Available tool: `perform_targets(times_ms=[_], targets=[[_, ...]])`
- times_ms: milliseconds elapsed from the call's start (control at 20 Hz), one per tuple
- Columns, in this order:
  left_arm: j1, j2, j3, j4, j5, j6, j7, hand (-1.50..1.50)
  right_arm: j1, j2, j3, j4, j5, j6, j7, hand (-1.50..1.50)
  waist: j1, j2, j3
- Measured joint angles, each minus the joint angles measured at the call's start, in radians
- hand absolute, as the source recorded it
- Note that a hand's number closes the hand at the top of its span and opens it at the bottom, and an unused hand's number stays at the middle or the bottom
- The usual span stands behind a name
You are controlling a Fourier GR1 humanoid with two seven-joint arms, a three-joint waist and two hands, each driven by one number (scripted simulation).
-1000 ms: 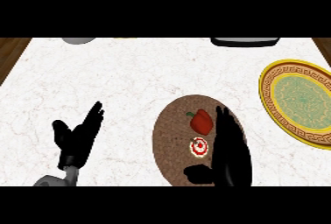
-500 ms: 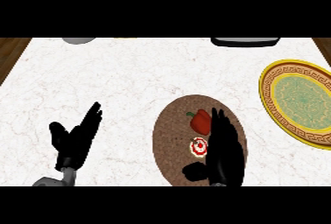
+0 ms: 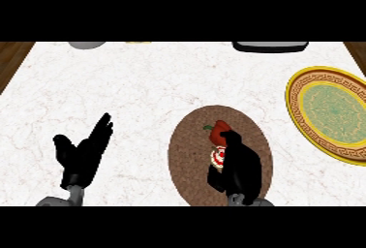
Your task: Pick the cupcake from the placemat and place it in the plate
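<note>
A cupcake (image 3: 217,158) with white and red topping sits on the brown oval placemat (image 3: 190,160), and my right hand hides only its right part. The right hand (image 3: 241,167) lies over the cupcake from the right. Its fingers curl down around the cupcake and the thumb shows just below it. The yellow-rimmed plate (image 3: 298,114) with a green centre lies at the right edge of the counter, apart from the hand. My left hand (image 3: 83,156) rests open at the lower left with fingers up.
A red pepper (image 3: 221,131) lies on the placemat just beyond the cupcake, close to my right hand's fingertips. A dark tray (image 3: 270,46) and a grey object (image 3: 87,45) sit at the counter's far edge.
My right hand has slid a little left and away from me over the cupcake, and its fingers have curled in from straight. The left hand has not moved.
</note>
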Motion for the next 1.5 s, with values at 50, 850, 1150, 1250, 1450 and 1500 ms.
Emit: perform_targets(times_ms=[50, 850, 1150, 1250, 1450, 1500], targets=[[0.0, 0.004, 0.007, 0.002, 0.002, -0.009, 0.005, 0.0, -0.007, -0.001, -0.004, 0.016, 0.006, -0.001, -0.005, 1.5, 0.0, -0.001, -0.001], [0.018, -0.021, 0.039, -0.006, -0.031, -0.026, 0.001, 0.0, 0.024, -0.031, 0.125, -0.122, 0.212, -0.104, -0.166, 1.5, -0.005, 0.001, 0.003], [0.018, -0.028, 0.041, -0.013, -0.041, -0.025, 0.023, 0.0, 0.059, -0.065, 0.16, -0.295, 0.313, -0.173, -0.185, 1.5, -0.01, 0.001, 0.003], [0.02, -0.043, 0.031, -0.021, -0.059, -0.005, 0.029, 0.0, 0.079, -0.069, 0.147, -0.351, 0.336, -0.2, -0.18, 1.5, -0.011, 0.001, 0.003], [0.023, -0.035, 0.043, -0.023, -0.057, -0.022, 0.031, 0.0, 0.141, -0.08, 0.095, -0.438, 0.346, -0.278, -0.179, 1.5, -0.012, 0.002, 0.003], [0.024, -0.041, 0.043, -0.019, -0.059, -0.023, 0.023, 0.0, 0.15, -0.082, 0.072, -0.441, 0.336, -0.305, -0.187, 1.5, -0.011, 0.003, 0.003]])
